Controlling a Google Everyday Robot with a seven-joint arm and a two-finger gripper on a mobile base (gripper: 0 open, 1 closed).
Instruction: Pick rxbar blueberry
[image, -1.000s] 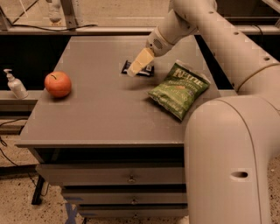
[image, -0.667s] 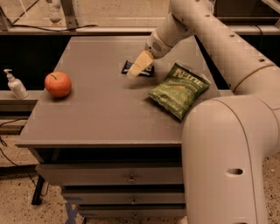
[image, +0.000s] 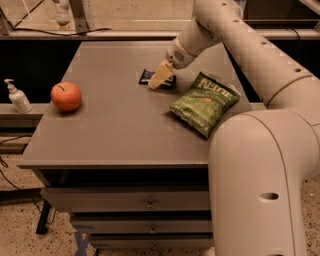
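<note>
The rxbar blueberry (image: 148, 76) is a small flat dark bar lying on the grey table (image: 110, 125) toward the back middle. My gripper (image: 159, 80) is right over it, its pale fingers (image: 161, 74) pointing down and covering the bar's middle. Both the bar's ends show past the fingers. The arm reaches in from the upper right.
A green crinkly chip bag (image: 204, 102) lies just right of the gripper. A red apple (image: 66, 96) sits at the table's left. A white pump bottle (image: 16, 96) stands on a ledge beyond the left edge. Drawers sit below the table's front edge.
The gripper has stayed over the bar, with almost no visible movement. The bar, bag and apple have not moved.
</note>
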